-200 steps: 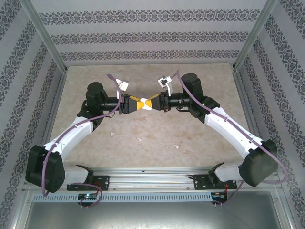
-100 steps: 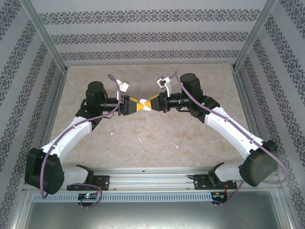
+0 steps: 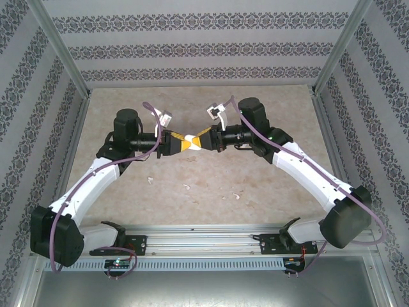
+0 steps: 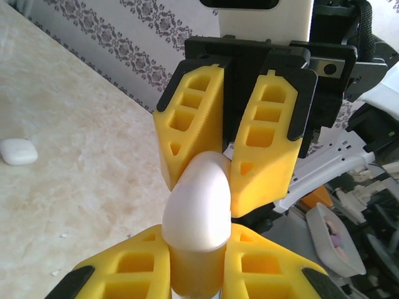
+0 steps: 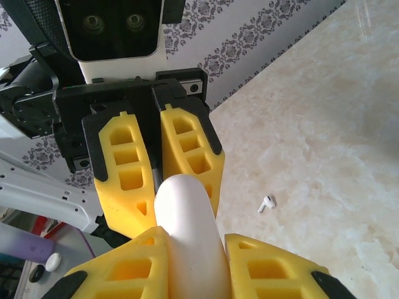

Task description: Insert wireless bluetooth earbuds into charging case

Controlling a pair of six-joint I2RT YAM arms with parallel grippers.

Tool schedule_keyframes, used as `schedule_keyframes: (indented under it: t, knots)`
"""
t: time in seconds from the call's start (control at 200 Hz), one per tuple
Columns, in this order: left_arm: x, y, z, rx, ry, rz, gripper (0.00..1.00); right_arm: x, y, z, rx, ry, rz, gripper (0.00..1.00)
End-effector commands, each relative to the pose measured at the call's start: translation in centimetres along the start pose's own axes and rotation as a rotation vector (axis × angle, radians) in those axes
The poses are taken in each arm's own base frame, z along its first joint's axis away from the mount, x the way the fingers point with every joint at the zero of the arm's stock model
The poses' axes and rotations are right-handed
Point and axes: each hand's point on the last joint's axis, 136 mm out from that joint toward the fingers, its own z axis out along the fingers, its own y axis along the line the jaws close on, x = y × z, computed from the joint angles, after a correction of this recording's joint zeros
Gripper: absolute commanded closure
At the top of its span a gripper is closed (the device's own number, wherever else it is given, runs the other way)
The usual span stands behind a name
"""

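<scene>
A white charging case (image 3: 192,141) hangs above the middle of the table, held from both sides. My left gripper (image 3: 183,142) is shut on one end of it, and my right gripper (image 3: 200,139) is shut on the other end. In the left wrist view the case (image 4: 198,199) rises from between my own yellow fingers (image 4: 268,261) into the right gripper's fingers. The right wrist view shows the case (image 5: 187,230) the same way. Small white earbuds (image 3: 186,187) (image 3: 148,180) (image 3: 235,196) lie loose on the table below. One earbud (image 5: 267,203) lies beside the right gripper.
A second white case (image 4: 17,151) lies flat on the marble-patterned table (image 3: 268,115). Patterned walls (image 3: 204,51) and metal posts (image 3: 64,57) close in three sides. The arm bases stand on the rail (image 3: 204,240) at the near edge.
My left gripper has closed onto the case. Both grippers and the case have barely moved.
</scene>
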Motion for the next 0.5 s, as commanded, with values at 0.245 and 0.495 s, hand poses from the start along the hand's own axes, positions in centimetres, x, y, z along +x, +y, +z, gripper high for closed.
schedule_keyframes:
  t: [0.245,0.495]
  knots:
    - [1.0,-1.0,-1.0,-0.054,-0.009,0.217,0.97,-1.4,-4.6,0.6,0.039,0.000,0.131,0.62]
    - [1.6,-0.5,-1.4,-0.080,-0.031,0.234,0.98,-2.3,-5.4,1.0,0.044,-0.013,0.163,0.57]
